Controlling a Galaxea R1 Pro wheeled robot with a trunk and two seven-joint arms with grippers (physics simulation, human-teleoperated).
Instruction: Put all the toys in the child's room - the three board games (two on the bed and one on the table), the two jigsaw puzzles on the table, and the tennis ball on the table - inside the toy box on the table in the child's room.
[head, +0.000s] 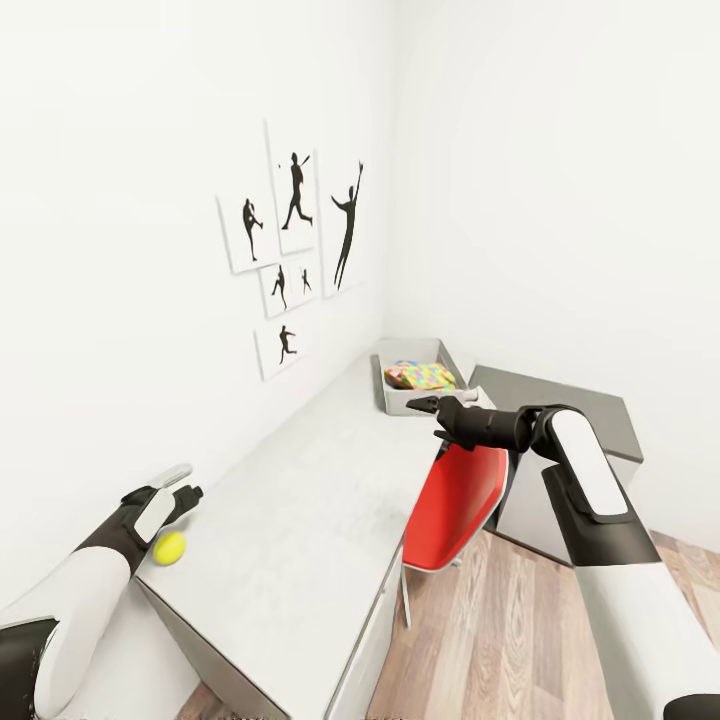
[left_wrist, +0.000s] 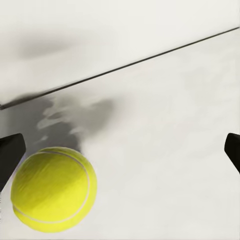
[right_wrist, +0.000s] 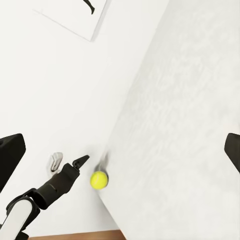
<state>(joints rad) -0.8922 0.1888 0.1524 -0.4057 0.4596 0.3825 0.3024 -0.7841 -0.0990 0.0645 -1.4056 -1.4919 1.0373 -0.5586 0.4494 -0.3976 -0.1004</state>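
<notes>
Head view: worktop (head: 300, 510) runs along your wall | toy box (head: 398, 398) at far end already holds jigsaw puzzles (head: 420, 376) | your left pincer (head: 180, 495) spread wide beside tennis ball (head: 169, 547), not yet lined up to grasp | right pincer (head: 428, 404) near box, spread unclear.
</notes>
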